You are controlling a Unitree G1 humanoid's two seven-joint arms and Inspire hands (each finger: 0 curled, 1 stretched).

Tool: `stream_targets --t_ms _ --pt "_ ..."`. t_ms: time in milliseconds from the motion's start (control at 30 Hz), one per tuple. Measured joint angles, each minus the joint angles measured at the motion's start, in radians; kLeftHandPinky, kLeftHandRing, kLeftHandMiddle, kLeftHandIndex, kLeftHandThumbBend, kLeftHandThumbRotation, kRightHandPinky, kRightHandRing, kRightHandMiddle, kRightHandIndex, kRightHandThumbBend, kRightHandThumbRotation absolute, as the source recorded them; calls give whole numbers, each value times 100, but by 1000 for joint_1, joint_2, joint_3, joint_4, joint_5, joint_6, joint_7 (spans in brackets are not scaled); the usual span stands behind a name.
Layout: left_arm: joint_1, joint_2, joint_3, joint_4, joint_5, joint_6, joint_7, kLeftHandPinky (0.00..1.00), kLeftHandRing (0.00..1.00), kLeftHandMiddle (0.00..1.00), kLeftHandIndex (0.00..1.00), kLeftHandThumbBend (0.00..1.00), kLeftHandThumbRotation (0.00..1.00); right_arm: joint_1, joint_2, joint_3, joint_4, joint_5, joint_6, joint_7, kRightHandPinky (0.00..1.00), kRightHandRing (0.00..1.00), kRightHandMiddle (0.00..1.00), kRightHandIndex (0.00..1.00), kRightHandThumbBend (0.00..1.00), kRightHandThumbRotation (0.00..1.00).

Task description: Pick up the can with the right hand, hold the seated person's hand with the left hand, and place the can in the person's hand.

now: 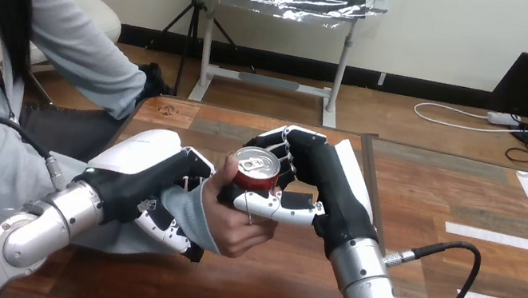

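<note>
can (255, 170) in R robot hand (315, 172)

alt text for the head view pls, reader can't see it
The robot's right hand holds a red can upright, fingers and thumb curled round it, while the person's hand also wraps the can from below and the left. The robot's left hand is curled round that person's wrist at the sleeve, above a wooden table.
</note>
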Motion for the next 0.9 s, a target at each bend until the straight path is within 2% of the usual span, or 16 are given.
stream_targets --t_ms 333,400,533,733,900 --pt "0 -1 0 0 0 -5 0 26 30 37 40 80 0 2 -2 0 -4 10 2 6 36 42 49 53 78 0" --pt "0 -1 0 0 0 -5 0 26 30 37 40 80 0 3 -2 0 -6 8 3 6 40 46 52 54 79 0" --pt "0 -1 0 0 -1 -5 -2 26 31 37 40 80 0 3 -3 2 -9 3 4 4 42 48 55 56 80 0" --pt "0 -1 0 0 -2 -5 -6 27 32 39 43 81 0 3 -2 2 -10 1 3 1 47 53 62 63 83 0" --pt "0 -1 0 0 0 -5 -15 31 37 44 48 81 2 2 -1 2 -12 1 4 -4 53 62 68 70 86 0"
